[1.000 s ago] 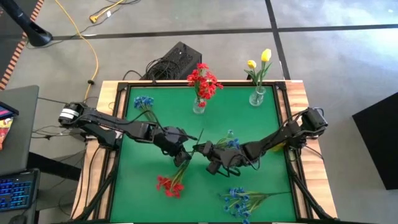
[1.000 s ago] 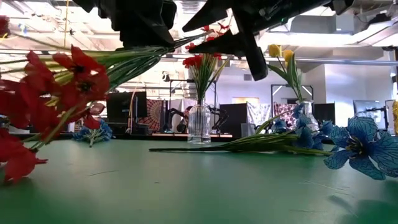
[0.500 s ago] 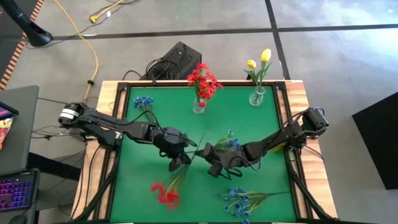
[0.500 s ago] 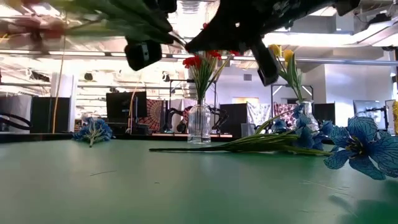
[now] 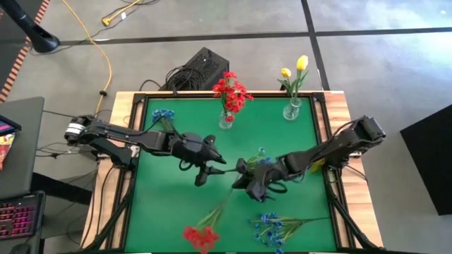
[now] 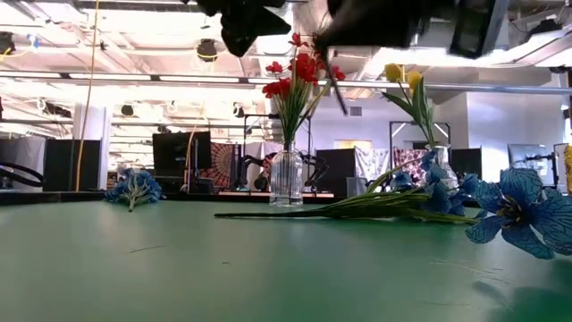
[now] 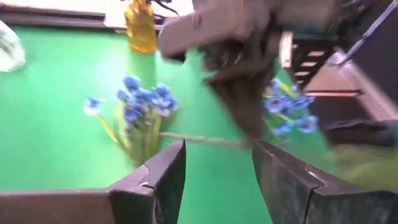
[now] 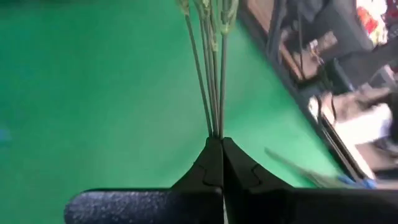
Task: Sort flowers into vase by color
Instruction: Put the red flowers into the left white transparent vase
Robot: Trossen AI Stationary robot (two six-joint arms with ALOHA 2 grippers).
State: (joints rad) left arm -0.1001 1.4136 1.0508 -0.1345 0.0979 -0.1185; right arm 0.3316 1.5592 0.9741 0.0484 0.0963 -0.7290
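Note:
A red flower spray point(image 5: 200, 236) with a long green stem reaches from my right gripper point(image 5: 239, 183), which is shut on it above the table's middle, toward the near edge. My left gripper point(image 5: 206, 168) stands open just left of it with nothing between its fingers point(image 7: 168, 177). At the far edge, a glass vase point(image 5: 226, 120) holds red flowers point(image 6: 295, 76) and a second vase point(image 5: 292, 109) holds yellow buds. Blue sprays lie on the green table at far left point(image 5: 162, 116), in the middle point(image 5: 263, 161) and near right point(image 5: 275, 227). My right gripper pinches the bundled thin stems at their free end point(image 8: 214, 127) between its two shut fingers. The stems run straight out ahead of the fingers, in line with them. The spray stretches toward the near edge, and the low view shows none of it on the table.
Black cables and a box point(image 5: 201, 67) sit behind the far edge. Black rails point(image 5: 339, 113) frame the green mat. An orange bottle point(image 7: 140, 28) stands at the table's right side. Bare mat lies at near left point(image 5: 159, 212).
My left gripper has opened, let go of the red spray and risen slightly toward the far edge. My right gripper has shut on the stem's end. The spray has swung, and its blooms have moved toward the near edge and out of the low view.

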